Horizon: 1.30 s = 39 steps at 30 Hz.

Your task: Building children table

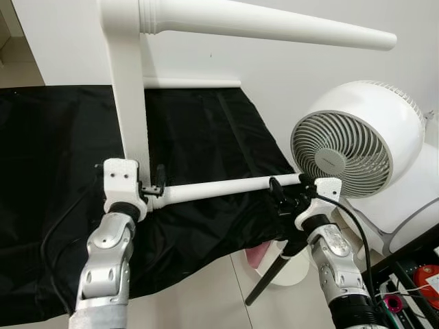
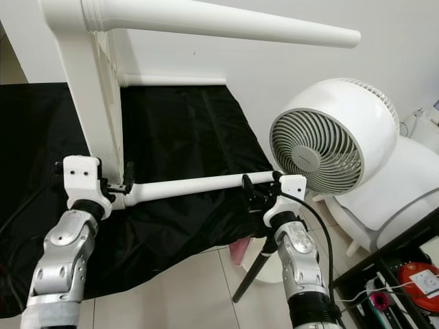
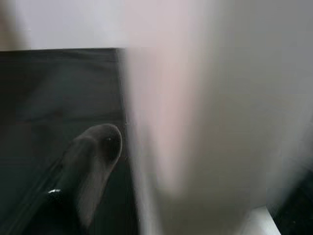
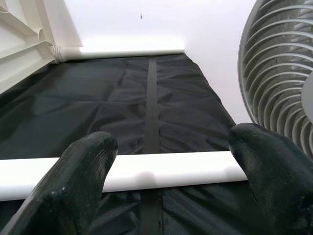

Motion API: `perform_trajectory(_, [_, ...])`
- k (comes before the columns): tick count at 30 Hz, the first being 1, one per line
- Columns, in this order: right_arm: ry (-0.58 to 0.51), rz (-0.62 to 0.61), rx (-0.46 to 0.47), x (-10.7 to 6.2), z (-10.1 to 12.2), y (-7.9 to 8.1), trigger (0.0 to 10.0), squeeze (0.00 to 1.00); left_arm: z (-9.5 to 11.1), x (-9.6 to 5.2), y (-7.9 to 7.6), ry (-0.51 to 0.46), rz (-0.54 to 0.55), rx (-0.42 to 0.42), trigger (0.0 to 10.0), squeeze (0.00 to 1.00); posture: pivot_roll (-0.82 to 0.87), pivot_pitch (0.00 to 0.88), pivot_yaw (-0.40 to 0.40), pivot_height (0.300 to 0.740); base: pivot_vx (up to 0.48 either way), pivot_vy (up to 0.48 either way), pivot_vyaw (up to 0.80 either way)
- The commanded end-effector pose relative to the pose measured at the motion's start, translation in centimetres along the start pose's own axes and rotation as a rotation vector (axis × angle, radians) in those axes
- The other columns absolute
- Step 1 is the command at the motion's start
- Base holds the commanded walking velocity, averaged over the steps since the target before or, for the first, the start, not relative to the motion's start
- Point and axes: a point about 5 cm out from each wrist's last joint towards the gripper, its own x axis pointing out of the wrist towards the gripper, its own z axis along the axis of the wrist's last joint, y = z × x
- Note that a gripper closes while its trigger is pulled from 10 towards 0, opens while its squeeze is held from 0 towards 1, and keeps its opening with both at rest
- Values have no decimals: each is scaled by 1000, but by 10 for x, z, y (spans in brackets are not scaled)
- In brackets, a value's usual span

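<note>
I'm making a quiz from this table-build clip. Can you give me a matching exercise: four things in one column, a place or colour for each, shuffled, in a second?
Things:
1. lower table leg
2. fan
3. black cloth
4. upper table leg

Places:
A. spread over the table top
B. sticking out overhead, to the right
C. beside the right tool
D. spanning from the left tool to the right tool

Pairs: 1-D, 2-C, 3-A, 4-B

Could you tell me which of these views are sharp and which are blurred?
Both eye views are sharp and evenly lit; the left wrist view is badly out of focus, the white table frame a pale smear beside one finger; the right wrist view shows the table leg crisply, only its near fingers soft.
</note>
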Motion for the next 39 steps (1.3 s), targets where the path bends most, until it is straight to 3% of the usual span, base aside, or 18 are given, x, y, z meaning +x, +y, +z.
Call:
perform_trajectory(1, [11,-16,-1,0,-1,-1,10000,0,-2,2,-2,27,61,5,10000,0,68,47,-70,740,0,0,0])
perform_trajectory(7, [5,-27,8,1,1,5,10000,0,1,10,-14,49,103,54,10000,0,56,51,-60,740,0,0,0])
perform_trajectory(13, [5,-35,20,1,1,11,10000,0,11,18,-26,37,131,51,10000,0,47,54,-49,740,0,0,0])
perform_trajectory(25, [-4,-36,26,0,3,15,10000,0,12,22,-25,57,191,58,10000,0,45,68,-50,740,0,0,0])
perform_trajectory(26, [-16,-29,32,0,6,17,10000,0,12,23,-23,55,202,62,4980,0,40,71,-51,740,0,0,0])
perform_trajectory(27, [-16,-29,32,0,6,17,10000,0,12,23,-23,55,202,62,4980,0,40,71,-51,740,0,0,0])
perform_trajectory(28, [-33,-16,37,-1,10,21,10000,0,11,24,-21,60,221,81,2275,0,36,79,-52,740,0,0,0])
perform_trajectory(29, [-62,4,43,-2,16,27,10000,0,9,26,-18,69,249,92,1608,0,33,86,-54,740,0,0,0])
perform_trajectory(31, [-82,17,46,-4,20,31,10000,0,7,27,-15,75,268,99,1608,0,33,86,-54,740,0,0,0])
perform_trajectory(32, [-98,33,45,-5,24,35,10000,0,7,29,-13,76,282,100,275,0,30,95,-55,740,0,0,0])
perform_trajectory(39, [-127,126,63,-15,35,57,10000,0,17,41,2,22,304,138,0,0,19,121,-50,740,0,0,0])
